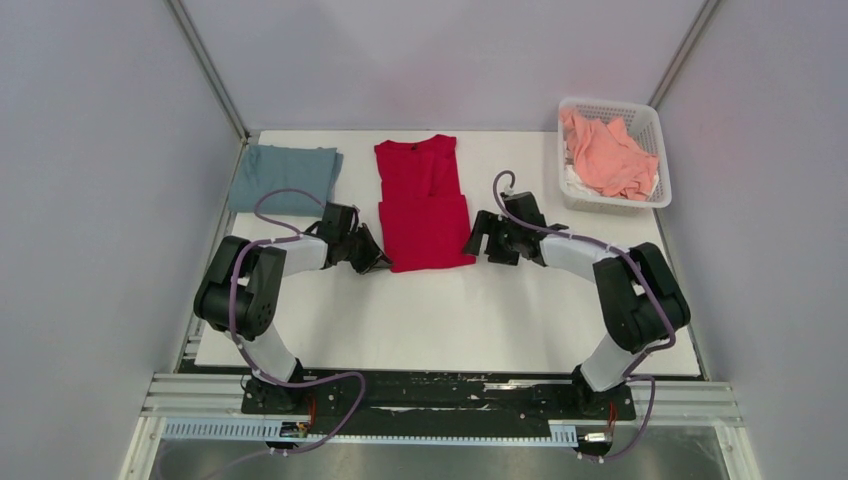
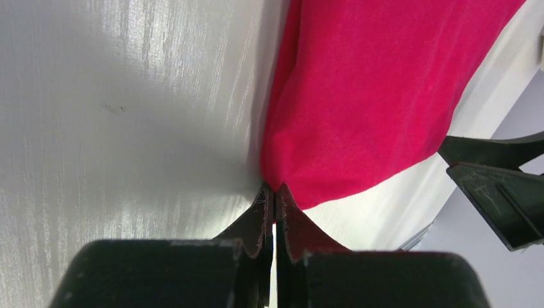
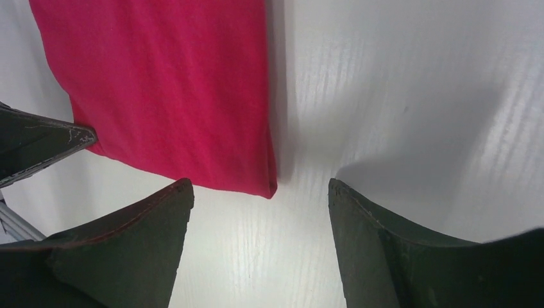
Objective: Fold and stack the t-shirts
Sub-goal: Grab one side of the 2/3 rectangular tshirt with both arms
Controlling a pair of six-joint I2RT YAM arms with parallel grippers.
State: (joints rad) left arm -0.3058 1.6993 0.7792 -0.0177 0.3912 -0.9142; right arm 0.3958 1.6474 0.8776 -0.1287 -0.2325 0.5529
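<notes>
The crimson red t-shirt (image 1: 424,205) lies folded narrow on the white table, collar at the far end. My left gripper (image 1: 378,262) is shut on its near-left corner; the left wrist view shows the tips (image 2: 274,189) pinched together on the red cloth (image 2: 372,96). My right gripper (image 1: 472,243) is open beside the near-right corner; in the right wrist view (image 3: 258,184) that corner of the shirt (image 3: 167,90) lies just ahead of the gap between the fingers. The blue-grey t-shirt (image 1: 285,178) lies folded at the far left. The salmon pink t-shirt (image 1: 606,155) is crumpled in the basket.
The white mesh basket (image 1: 662,192) stands at the far right corner of the table (image 1: 450,320). Grey walls and metal posts close in the left, right and far sides. The other arm's fingers show in each wrist view, in the left one (image 2: 494,173) and in the right one (image 3: 45,138).
</notes>
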